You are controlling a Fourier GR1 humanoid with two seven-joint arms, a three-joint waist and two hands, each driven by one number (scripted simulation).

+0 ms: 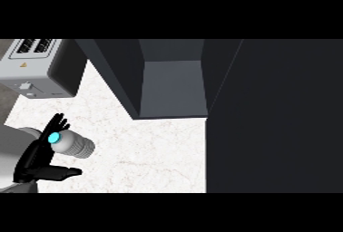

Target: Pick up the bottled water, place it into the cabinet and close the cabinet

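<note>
The bottled water (75, 144) is a pale ribbed bottle with a cyan cap, standing upright on the marble counter (147, 154) at the lower left. Its cap overlaps the fingers of my left hand (36, 158). That hand stands open at the left edge, fingers straight up and thumb stretched to the right below the bottle, not curled round it. The dark cabinet (171, 81) stands open at the top centre, its grey inside showing nothing in it. Its door (275, 113) is swung out and fills the right side. My right hand does not show.
A grey toaster (36, 63) sits at the upper left, beside the cabinet's left wall. White counter runs between the bottle and the cabinet's front edge. The open door hides everything on the right.
</note>
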